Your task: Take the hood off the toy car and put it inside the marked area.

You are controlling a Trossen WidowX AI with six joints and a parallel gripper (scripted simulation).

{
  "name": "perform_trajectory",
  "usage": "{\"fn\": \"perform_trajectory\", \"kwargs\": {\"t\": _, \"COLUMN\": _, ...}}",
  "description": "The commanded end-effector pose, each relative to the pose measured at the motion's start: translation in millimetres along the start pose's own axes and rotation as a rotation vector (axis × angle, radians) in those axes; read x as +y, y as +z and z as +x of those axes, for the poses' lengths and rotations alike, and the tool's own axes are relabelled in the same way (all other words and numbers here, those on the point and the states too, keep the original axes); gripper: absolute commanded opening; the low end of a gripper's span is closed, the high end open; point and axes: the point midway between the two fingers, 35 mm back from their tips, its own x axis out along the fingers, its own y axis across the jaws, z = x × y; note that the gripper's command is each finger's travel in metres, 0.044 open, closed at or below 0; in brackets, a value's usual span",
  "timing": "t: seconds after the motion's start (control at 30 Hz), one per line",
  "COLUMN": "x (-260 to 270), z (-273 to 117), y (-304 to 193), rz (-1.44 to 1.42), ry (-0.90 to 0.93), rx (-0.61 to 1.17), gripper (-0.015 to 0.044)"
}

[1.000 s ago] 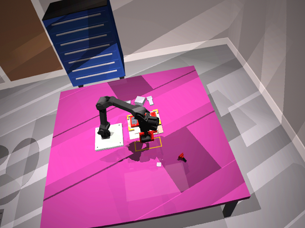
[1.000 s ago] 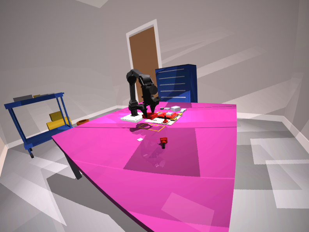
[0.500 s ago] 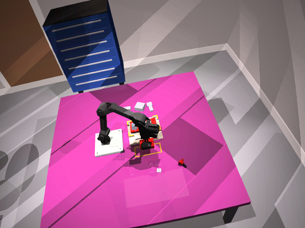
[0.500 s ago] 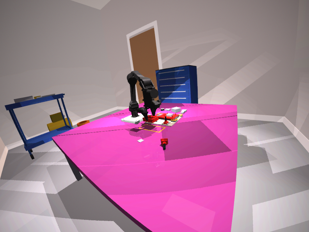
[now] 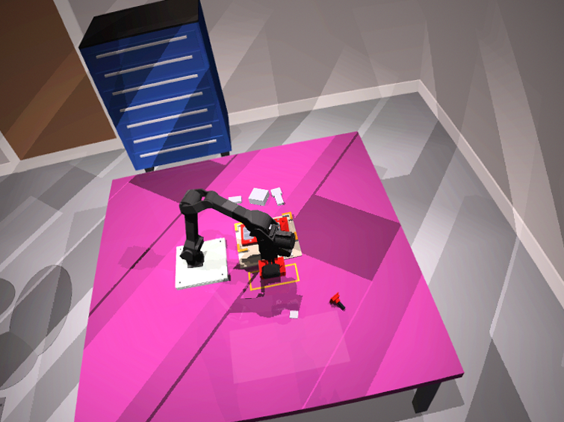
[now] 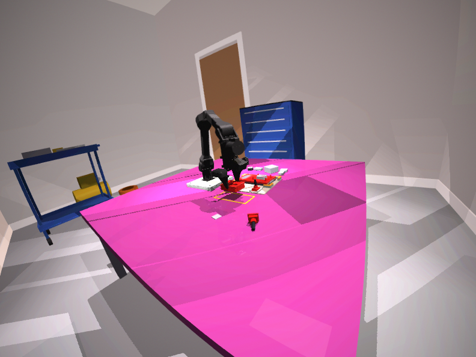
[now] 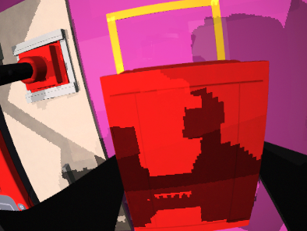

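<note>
wrist view | gripper [image 7: 187, 200] clamped on red hood [image 7: 187, 143] | hood raised near yellow marked area [image 7: 166, 30]

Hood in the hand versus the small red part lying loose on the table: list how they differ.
The hood is a broad, flat, all-red panel; the small red part is far smaller with a black stub. The hood is clamped in the hand at the yellow marked area; the small part lies untouched on the table, apart. Both are red.
</note>
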Motion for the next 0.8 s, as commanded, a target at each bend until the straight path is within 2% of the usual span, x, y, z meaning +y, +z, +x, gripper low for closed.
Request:
{"fn": "perform_trajectory", "kwargs": {"t": 0.0, "x": 0.1, "z": 4.2, "y": -1.2, "rz": -0.001, "ry": -0.001, "rx": 0.004, "gripper": 0.0000}}
{"fn": "perform_trajectory", "kwargs": {"t": 0.77, "x": 1.0, "z": 26.3, "y": -3.4, "rz": -0.001, "ry": -0.001, "rx": 0.004, "gripper": 0.0000}}
